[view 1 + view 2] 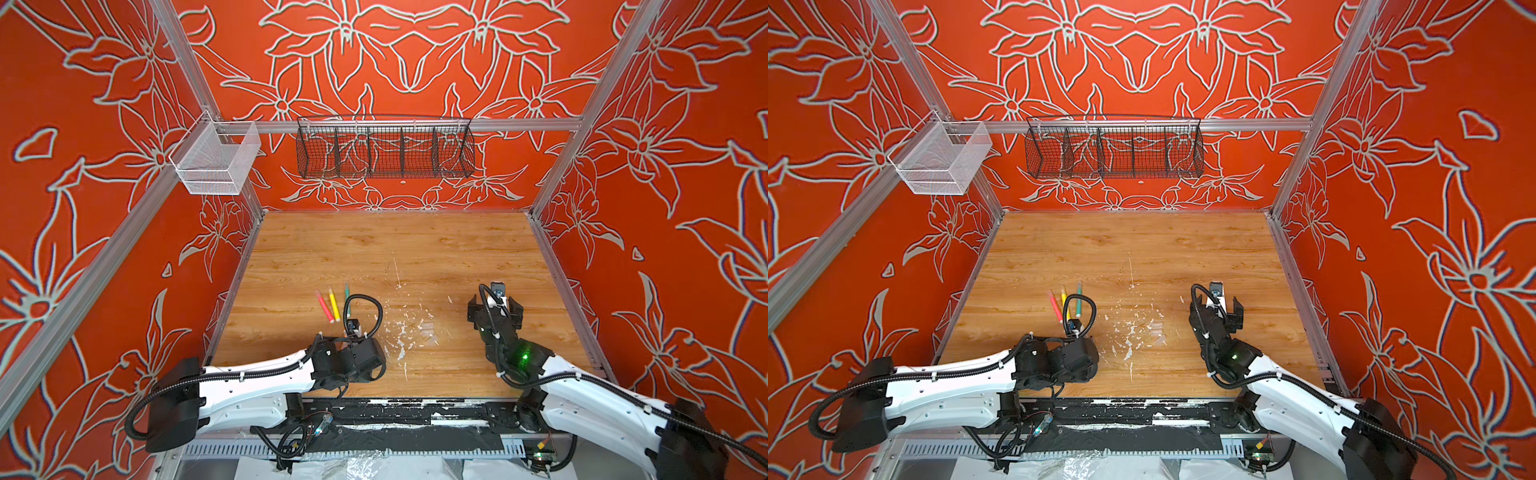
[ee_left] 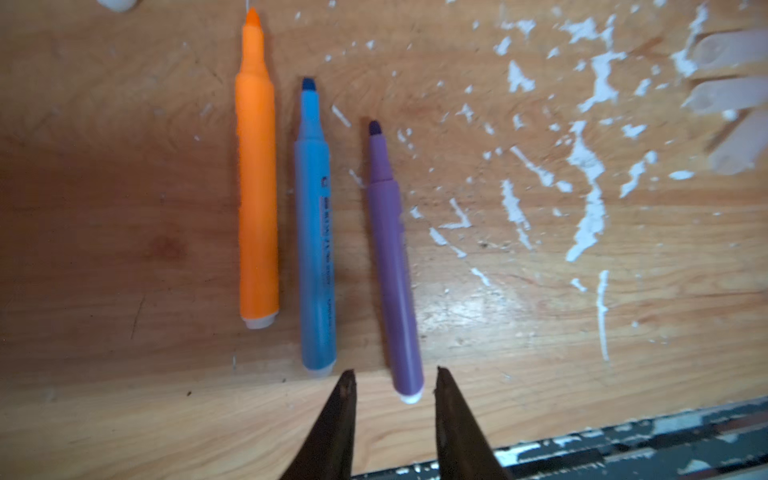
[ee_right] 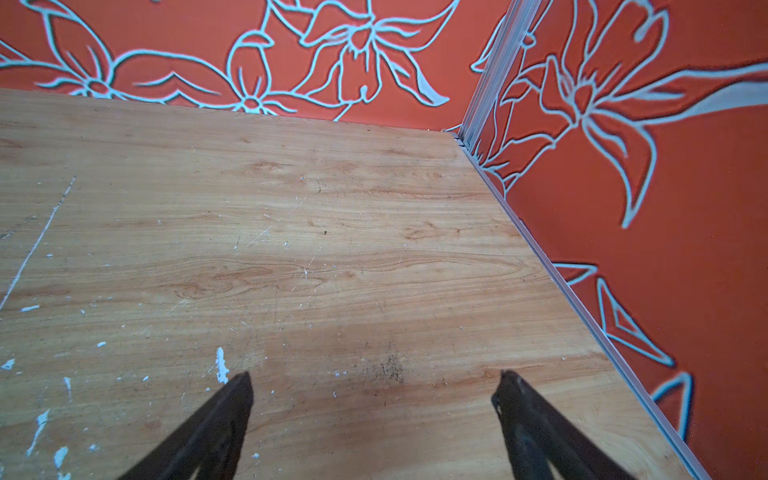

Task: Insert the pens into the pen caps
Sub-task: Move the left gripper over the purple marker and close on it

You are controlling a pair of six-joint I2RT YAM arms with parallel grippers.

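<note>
**Pens, pen caps and grippers on the table.** The purple pen (image 2: pixel 395 270) lies flat on the table (image 1: pixel 374 249) close to its near edge, left of the middle. Its white end plug sits between the tips of the left gripper (image 2: pixel 394 376). The jaws stand a little apart, wider than the barrel, and in the wrist view neither finger touches the pen.

Beside it, roughly parallel and not touching, lie the blue pen (image 2: pixel 316 232) and then the orange pen (image 2: pixel 257 178). All three show bare felt tips that point away from the gripper. In both top views the left arm (image 1: pixel 257 378) covers this spot.

Farther from the near edge, toward the left edge, three more lie close together side by side: the red-pink pen (image 1: pixel 324 306), the yellow pen (image 1: pixel 334 304) and the green pen (image 1: pixel 347 299). Pens counted: six.

The pen caps (image 2: pixel 727 93) are clear tubes lying loose side by side among white flecks (image 2: pixel 590 216) on the wood, well apart from the purple pen. Three are counted in the wrist view. In the top views they are too faint to count.

The right gripper (image 3: pixel 374 376) hangs over bare wood toward the right edge, its jaws wide apart with nothing between them.

One white mesh basket (image 1: pixel 216 166) and one black wire basket (image 1: pixel 384 149) hang above the far edge.
</note>
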